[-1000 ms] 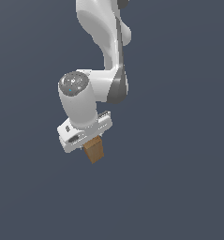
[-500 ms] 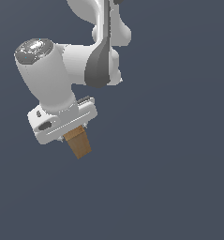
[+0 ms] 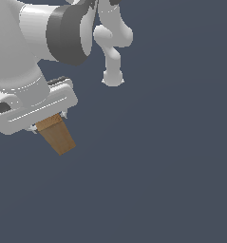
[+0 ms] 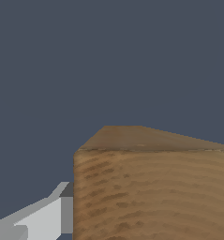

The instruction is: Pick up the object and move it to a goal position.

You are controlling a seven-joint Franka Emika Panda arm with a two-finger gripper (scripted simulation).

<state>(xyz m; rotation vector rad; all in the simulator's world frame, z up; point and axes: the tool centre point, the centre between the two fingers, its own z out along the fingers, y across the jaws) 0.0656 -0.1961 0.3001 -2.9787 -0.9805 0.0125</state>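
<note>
The block [image 3: 57,135] hangs from the underside of the white gripper [image 3: 49,122], at the exterior view's left, with its upper end tucked up into the gripper body and its lower end jutting down and tilted toward the exterior view's right. The gripper looks clamped on the block: in the wrist view the wood grain of the block [image 4: 151,187] fills much of the picture and one light grey finger [image 4: 48,215] lies right against its side; the other finger is out of view. Nothing but flat dark blue-grey shows around and below the block, so no bench edge can be made out, and the block appears to be carried clear of any support. The pick-up therefore seems done. What is left, as a judgement, is to carry the block to the goal position; no goal marker shows in either view, so how near it is cannot be told.
</note>
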